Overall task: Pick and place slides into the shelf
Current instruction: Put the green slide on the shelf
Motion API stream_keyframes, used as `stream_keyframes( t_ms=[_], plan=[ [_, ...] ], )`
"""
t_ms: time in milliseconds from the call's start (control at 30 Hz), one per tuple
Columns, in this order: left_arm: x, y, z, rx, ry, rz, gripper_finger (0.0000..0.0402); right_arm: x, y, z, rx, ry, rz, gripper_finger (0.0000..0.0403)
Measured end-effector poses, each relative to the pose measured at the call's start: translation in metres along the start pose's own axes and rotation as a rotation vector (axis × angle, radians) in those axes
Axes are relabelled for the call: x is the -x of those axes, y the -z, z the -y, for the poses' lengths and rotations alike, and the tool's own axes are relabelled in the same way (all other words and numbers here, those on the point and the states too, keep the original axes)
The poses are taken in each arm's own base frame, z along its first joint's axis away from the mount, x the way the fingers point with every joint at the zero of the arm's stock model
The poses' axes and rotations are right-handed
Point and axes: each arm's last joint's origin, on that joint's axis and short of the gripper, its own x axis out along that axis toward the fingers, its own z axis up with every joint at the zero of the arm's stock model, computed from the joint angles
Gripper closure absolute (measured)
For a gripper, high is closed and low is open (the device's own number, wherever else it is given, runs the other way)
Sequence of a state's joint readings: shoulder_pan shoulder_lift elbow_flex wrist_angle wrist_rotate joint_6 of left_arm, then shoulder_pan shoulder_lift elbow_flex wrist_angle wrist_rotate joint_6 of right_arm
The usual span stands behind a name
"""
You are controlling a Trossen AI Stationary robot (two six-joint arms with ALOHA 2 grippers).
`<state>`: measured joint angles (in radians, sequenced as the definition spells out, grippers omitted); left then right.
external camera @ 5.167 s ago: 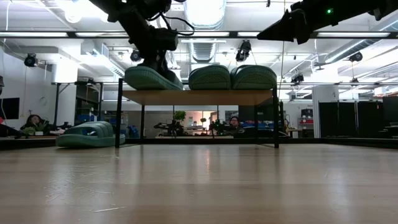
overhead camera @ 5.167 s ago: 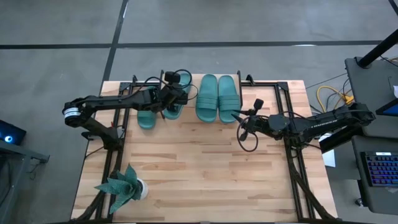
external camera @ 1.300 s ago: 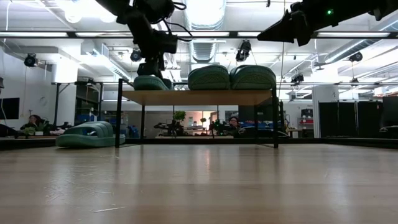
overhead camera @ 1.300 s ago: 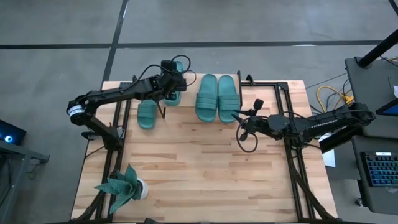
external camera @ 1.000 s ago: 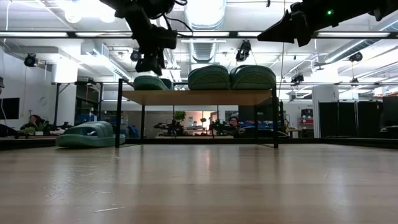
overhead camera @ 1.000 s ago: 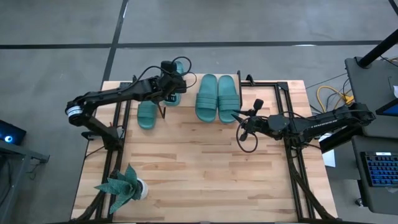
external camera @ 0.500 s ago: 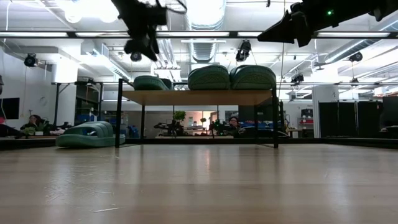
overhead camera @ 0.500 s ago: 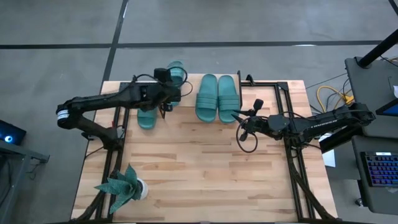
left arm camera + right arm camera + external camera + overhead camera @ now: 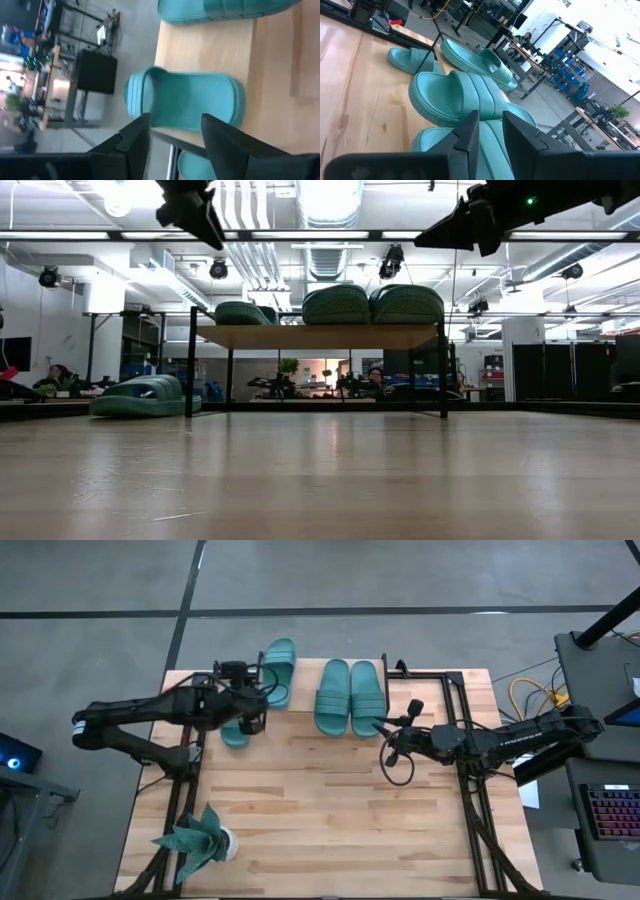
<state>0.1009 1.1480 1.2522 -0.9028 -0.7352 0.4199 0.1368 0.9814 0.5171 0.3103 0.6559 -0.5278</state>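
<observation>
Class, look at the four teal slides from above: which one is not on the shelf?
The slide lying on the tabletop, left of the shelf and partly under the left hand. The other three rest on the shelf's plank: one angled, two paired.

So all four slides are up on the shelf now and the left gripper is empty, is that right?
Not quite. Three slides sit on the shelf; the fourth slide lies on the table beside it, as the high view shows. The left gripper is indeed empty, its fingers apart.
</observation>
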Motion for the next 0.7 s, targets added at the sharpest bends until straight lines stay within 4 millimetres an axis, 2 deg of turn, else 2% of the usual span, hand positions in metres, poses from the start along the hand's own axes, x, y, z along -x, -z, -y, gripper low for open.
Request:
stream_keyframes(
  t_ms=[400,700],
  plan=[
    [0.020,0.021,-0.007,0.131,0.139,0.019,0.0239,0.000,0.001,-0.001,0.007,0.000,0.000,0.0332],
    [0.024,0.035,-0.003,0.207,0.196,-0.087,0.0239,0.000,0.001,-0.001,0.008,-0.001,-0.001,0.0326]
  ],
)
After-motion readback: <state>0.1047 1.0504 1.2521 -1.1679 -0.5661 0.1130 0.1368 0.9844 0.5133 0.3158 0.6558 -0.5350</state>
